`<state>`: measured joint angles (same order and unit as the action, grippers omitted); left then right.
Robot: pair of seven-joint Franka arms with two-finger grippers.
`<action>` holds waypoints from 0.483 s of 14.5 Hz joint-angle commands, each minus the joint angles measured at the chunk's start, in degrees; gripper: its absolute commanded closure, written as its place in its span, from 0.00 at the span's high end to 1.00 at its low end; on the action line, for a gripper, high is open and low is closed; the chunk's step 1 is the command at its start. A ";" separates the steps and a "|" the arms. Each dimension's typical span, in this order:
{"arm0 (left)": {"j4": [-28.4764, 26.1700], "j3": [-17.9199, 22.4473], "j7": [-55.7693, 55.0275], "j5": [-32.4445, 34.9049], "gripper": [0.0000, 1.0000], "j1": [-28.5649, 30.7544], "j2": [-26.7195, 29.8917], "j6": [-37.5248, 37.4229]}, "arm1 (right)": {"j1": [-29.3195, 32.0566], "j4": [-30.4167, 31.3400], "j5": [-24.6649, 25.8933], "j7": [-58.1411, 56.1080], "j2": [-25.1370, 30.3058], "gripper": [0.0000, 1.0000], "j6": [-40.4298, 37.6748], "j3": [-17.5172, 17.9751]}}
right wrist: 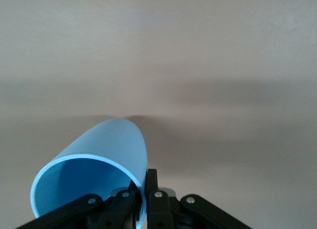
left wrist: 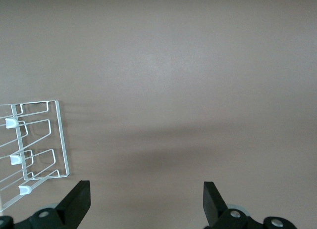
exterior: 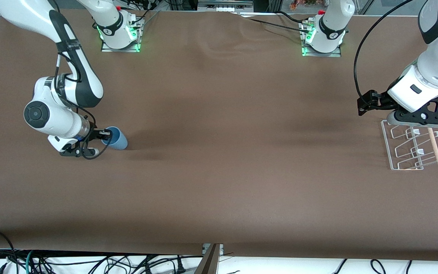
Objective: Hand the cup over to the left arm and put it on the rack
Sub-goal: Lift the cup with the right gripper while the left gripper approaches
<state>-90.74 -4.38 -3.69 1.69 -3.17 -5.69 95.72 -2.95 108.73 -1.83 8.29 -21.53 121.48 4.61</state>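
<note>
The light-blue cup [exterior: 118,139] is upright at the right arm's end of the table, its open mouth toward the right gripper [exterior: 106,134]. That gripper is shut on the cup's rim [right wrist: 144,187], one finger inside the mouth and one outside the wall. The cup [right wrist: 99,160] fills the lower part of the right wrist view. The white wire rack [exterior: 413,146] with its wooden rod stands at the left arm's end. The left gripper [exterior: 418,118] hangs open high above the table; its fingers [left wrist: 77,204] are wide apart with nothing between them. The rack [left wrist: 37,142] shows beside them.
Brown cloth covers the whole table [exterior: 222,171]. The two arm bases [exterior: 120,32] stand along the edge farthest from the front camera. Cables hang below the table's near edge [exterior: 89,262].
</note>
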 commanded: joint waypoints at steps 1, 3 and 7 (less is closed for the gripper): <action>1.01 0.51 1.14 -0.90 1.00 -0.44 -0.11 -0.97 | -3.80 -12.37 -5.35 7.60 -1.32 0.00 -12.90 0.40; 1.01 0.52 1.14 -0.90 1.00 -0.35 -0.11 -0.97 | -6.44 -17.48 -12.28 15.14 -2.03 0.00 -17.31 0.48; 1.01 0.43 1.14 -0.99 1.00 -0.52 -0.11 -0.97 | -14.86 -23.11 -24.33 29.99 -2.12 0.00 -18.21 0.48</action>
<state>-90.74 -4.38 -3.69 1.69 -3.19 -5.69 95.72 -13.52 90.35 -21.52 30.59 -21.89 104.80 5.41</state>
